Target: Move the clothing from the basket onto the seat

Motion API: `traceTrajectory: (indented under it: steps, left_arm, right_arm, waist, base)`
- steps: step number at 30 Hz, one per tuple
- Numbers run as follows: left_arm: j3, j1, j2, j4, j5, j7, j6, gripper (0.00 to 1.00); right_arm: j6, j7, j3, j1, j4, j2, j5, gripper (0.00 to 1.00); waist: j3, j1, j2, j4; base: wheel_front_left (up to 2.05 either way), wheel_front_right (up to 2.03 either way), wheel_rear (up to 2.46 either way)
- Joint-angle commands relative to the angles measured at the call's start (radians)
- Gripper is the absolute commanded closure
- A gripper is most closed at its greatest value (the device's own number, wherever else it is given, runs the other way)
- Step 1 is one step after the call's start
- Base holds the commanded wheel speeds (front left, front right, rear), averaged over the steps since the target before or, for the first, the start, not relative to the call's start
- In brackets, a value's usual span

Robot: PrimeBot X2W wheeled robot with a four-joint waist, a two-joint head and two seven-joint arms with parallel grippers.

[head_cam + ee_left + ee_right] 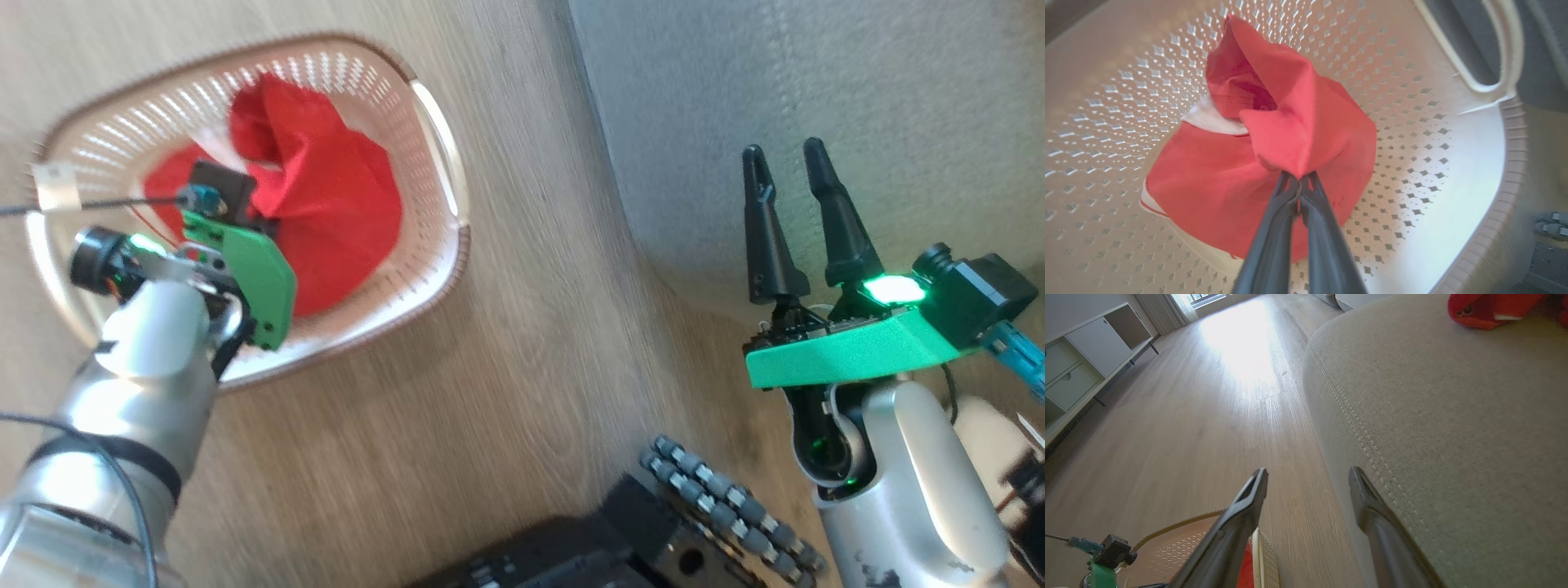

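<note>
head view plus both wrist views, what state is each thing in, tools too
basket: upright on the floor, holding one red garment
basket garment: bunched, a fold pinched in the left tool
left tool: shut on the basket garment
right tool: open, empty, at the edge of the seat
seat: one red garment on its far part
seat garment: crumpled, lying on the seat, free of both tools

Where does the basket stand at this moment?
In the head view the basket stands on the wooden floor at the upper left, to the left of the grey seat; the left end effector reaches into it, shut on red clothing.
</note>
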Motion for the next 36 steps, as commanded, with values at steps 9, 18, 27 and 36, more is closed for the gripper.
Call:
traceTrajectory:
  steps: [9,18,27,36]
  left_arm:
    - [0.046,0.097,-0.017,-0.082,-0.07,-0.088,-0.001,1.0]
    - [0.212,0.268,-0.003,-0.436,-0.008,-0.09,0.052,1.0]
    - [0.443,0.47,-0.056,-0.823,0.127,-0.09,0.054,1.0]
    - [0.622,0.587,-0.119,-1.129,0.216,-0.09,0.027,1.0]
  right_arm:
    - [0.007,-0.006,-0.026,0.065,0.041,-0.008,-0.053,0.0]
    - [0.007,-0.006,-0.04,0.12,0.088,-0.008,-0.089,0.0]
    - [0.007,-0.006,-0.05,0.19,0.118,-0.008,-0.103,0.0]
    - [0.007,-0.006,-0.055,0.225,0.121,-0.008,-0.104,0.0]
  waist:
    - [-0.334,0.0,0.0,0.137]
    - [-0.534,0.0,0.0,0.203]
    - [-0.688,0.0,0.0,0.243]
    - [-0.752,0.0,0.0,0.268]
  base:
    - [0.0,0.0,0.0]
    - [0.0,0.0,0.0]
    - [0.0,0.0,0.0]
    - [0.0,0.0,0.0]
